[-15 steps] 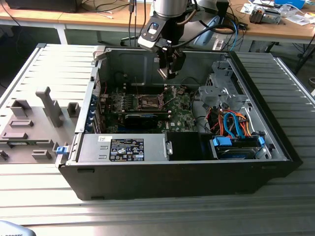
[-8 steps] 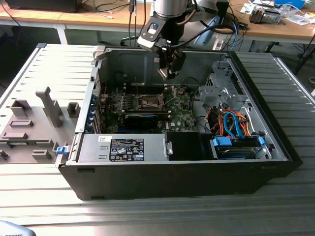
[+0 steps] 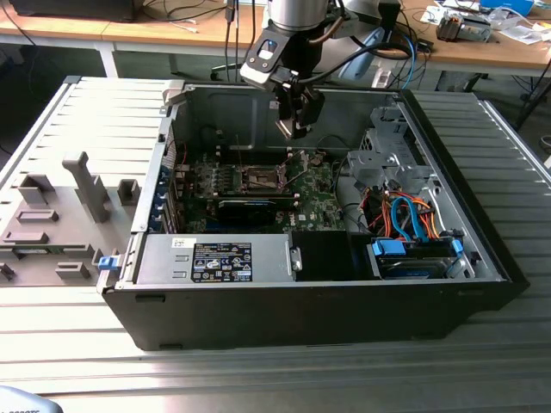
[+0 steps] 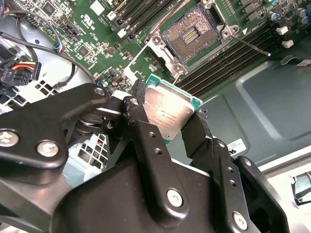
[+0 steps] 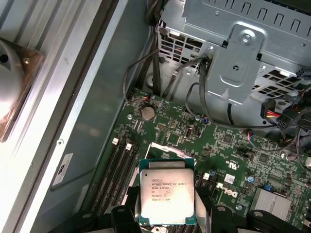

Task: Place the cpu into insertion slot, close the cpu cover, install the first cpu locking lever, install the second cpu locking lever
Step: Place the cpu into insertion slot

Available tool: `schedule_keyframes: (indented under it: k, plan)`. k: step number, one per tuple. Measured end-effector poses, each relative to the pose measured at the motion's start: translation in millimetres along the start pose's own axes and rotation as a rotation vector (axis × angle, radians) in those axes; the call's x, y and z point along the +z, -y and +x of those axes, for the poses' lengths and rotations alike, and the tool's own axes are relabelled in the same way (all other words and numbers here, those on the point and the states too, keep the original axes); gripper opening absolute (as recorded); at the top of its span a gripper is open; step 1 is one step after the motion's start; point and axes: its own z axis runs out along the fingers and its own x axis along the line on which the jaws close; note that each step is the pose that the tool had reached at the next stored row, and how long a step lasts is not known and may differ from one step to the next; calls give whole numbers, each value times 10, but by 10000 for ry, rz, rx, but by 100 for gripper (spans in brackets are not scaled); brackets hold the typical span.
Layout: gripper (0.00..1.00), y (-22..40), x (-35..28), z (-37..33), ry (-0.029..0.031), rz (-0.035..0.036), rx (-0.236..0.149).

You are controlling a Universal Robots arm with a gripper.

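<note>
One small square cpu [image 4: 171, 116] is up in the air, pinched by the gripper [image 4: 170, 109]. Two black fingers [image 4: 137, 109] squeeze it from two opposite edges, so they are clenched on the chip and its shiny grey top faces out. In the first wrist view the same cpu [image 5: 166, 196] sits between the finger ends, with its thin green edge showing all round.

It is not in the insertion slot [image 4: 192, 36]. In the second wrist view the slot lies open on the board, well apart from the chip, a dark square with a shiny metal rim (you can see the little gold field inside it). A thin metal lever [image 4: 252, 46] sticks out sideways from one corner of the slot, lying across the long black memory slots [image 4: 228, 60].

All round the slot is the green motherboard [image 4: 97, 29]. In the first wrist view a round silver battery [image 5: 147, 113] sits on the board, and a grey metal drive cage [image 5: 243, 63] stands past it with black wires hanging down.

In the exterior view the gripper [image 3: 294, 129] hangs inside the open computer case [image 3: 301, 318], above the board and a bit higher in the picture than the insertion slot [image 3: 261, 178]. Orange and blue cables [image 3: 413, 215] are bunched toward the exterior view's right. A silver box with a label [image 3: 219, 258] sits at the near side of the case. The case lies flat on a ribbed metal desk [image 3: 258, 379], and a grey holder tray [image 3: 52, 224] rests beside it on the exterior view's left.
</note>
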Motion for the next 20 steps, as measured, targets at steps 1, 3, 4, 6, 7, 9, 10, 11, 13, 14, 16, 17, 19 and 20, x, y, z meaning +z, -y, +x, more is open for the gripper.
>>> schedule_keyframes:
  k: [1, 3, 4, 6, 7, 9, 10, 11, 13, 14, 16, 17, 19, 20]
  plan:
    - [54, 0, 0, 0, 0, 0, 10]
    - [54, 0, 0, 0, 3, 0, 30]
    - [54, 0, 0, 0, 3, -1, 38]
    - [54, 0, 1, 0, 5, -1, 58]
    - [54, 0, 1, 0, 5, -1, 67]
    - [54, 0, 1, 0, 8, -1, 89]
    - [54, 0, 1, 0, 9, -2, 106]
    - [54, 0, 1, 0, 10, -2, 114]
    - [54, 0, 2, 0, 12, -3, 141]
    - [54, 0, 2, 0, 13, -3, 155]
    - [54, 0, 2, 0, 15, -3, 171]
    - [54, 0, 2, 0, 16, -3, 181]
    - [54, 0, 2, 0, 17, -4, 200]
    - [54, 0, 2, 0, 18, -3, 208]
